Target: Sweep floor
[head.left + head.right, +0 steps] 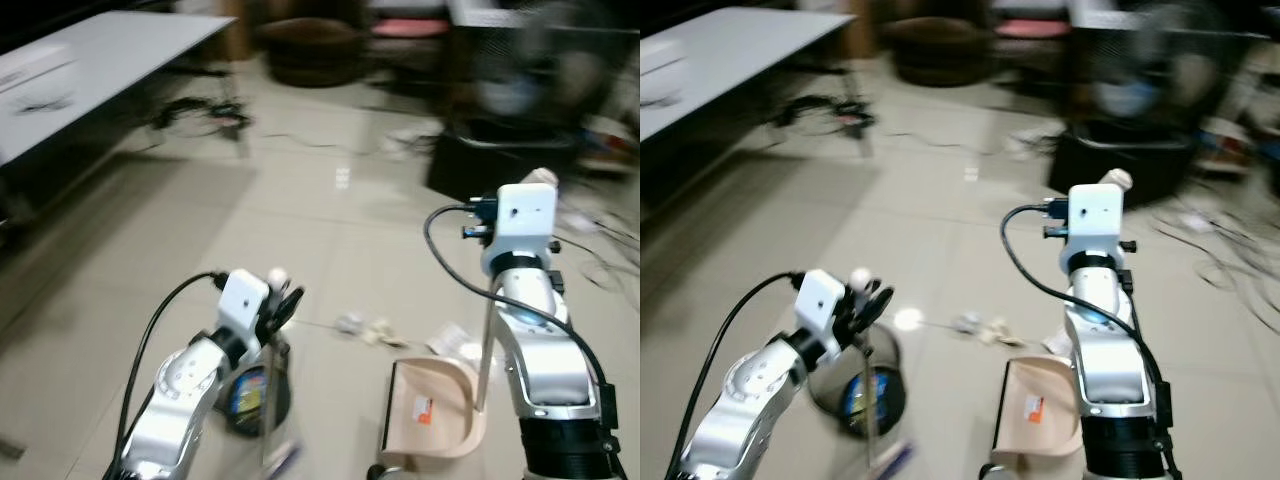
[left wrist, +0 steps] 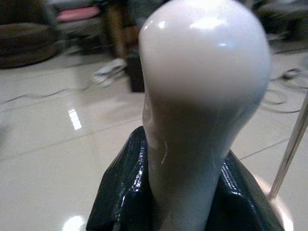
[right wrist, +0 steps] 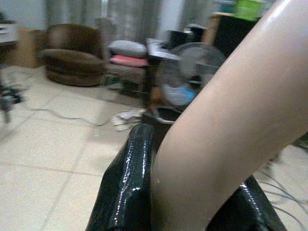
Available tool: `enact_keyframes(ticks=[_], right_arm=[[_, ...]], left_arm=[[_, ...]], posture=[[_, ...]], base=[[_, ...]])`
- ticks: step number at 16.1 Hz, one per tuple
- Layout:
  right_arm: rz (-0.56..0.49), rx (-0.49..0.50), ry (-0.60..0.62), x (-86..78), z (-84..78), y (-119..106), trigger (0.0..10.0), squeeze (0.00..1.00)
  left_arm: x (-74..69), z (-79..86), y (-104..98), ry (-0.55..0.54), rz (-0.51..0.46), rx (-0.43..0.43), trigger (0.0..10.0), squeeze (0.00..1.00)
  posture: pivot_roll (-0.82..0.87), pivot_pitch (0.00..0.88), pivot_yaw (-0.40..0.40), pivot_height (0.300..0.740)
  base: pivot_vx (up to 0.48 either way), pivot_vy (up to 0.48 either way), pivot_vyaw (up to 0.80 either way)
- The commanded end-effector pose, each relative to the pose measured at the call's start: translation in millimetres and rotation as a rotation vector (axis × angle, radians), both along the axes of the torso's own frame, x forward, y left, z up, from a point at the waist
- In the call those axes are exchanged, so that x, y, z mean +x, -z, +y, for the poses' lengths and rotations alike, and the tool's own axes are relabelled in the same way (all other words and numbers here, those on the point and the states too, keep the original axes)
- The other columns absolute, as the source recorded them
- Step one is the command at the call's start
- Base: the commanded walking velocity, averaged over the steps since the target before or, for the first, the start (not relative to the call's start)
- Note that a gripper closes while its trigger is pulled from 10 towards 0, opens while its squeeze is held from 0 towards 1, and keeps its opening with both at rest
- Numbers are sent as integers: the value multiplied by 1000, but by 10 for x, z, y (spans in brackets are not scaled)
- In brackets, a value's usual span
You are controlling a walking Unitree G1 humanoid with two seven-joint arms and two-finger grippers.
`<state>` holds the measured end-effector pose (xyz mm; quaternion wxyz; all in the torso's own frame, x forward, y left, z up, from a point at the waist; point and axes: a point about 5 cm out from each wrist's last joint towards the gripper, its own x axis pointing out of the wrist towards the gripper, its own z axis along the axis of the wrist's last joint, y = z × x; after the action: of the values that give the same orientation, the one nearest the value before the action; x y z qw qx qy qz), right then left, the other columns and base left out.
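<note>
My left claw (image 1: pixel 283 300) is clenched round the white knob (image 2: pixel 204 72) at the top of the broom handle (image 1: pixel 268 400), whose thin shaft runs down past a small round bin (image 1: pixel 262 392) on the floor (image 1: pixel 300 220). My right claw (image 1: pixel 535 182) grasps the pale top of the dustpan handle (image 3: pixel 231 125) — its slim rod drops to the beige dustpan (image 1: pixel 432 410), which sits on the tiles just beside my right arm, mouth facing the litter.

I judge the step in hand to be drawing the scraps (image 1: pixel 365 328) into the pan. To do it well I would keep the pan's front lip flat on the tile and steady, and pull the broom in short, low strokes from beyond the scraps toward the pan, so nothing skips past or under the lip.

The scraps are a few small pale crumpled bits, lying between bin and dustpan, just ahead of the pan's mouth. Another light piece (image 1: pixel 455 340) lies at the pan's far corner. The broom head is blurred at the lower edge — I cannot make out its bristles.
</note>
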<state>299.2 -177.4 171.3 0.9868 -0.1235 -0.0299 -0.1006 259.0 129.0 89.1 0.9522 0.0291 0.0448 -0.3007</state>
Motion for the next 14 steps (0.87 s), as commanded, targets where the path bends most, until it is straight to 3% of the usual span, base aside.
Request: enact_keyframes(ticks=[1,3,5,8,12,14], right_arm=[[-47,-23,17,-31,-21,-102,10000,0],[-52,-61,54,-56,-66,-134,10000,0],[-49,-32,43,-67,-88,-134,10000,0],[-45,45,47,-105,-87,-120,10000,0],[-76,92,73,-76,-40,-108,10000,0],[-118,62,100,-37,-25,-139,10000,0]], left_arm=[[38,-76,-133,12,-34,-35,10000,0],[68,-184,-229,22,-41,-91,10000,0],[97,-218,-264,7,-48,-111,10000,0],[160,-172,-335,-81,-81,-75,10000,0],[225,-5,-462,-243,-218,71,10000,0],[180,62,-472,-283,-250,91,10000,0]], posture=[[-125,0,66,740],[-141,0,66,740],[-140,0,72,740],[-139,0,82,740],[-108,0,76,740],[-96,0,54,740]], base=[[0,0,-800],[0,0,-800],[0,0,-800],[0,0,-800],[0,0,-800],[0,0,-800]])
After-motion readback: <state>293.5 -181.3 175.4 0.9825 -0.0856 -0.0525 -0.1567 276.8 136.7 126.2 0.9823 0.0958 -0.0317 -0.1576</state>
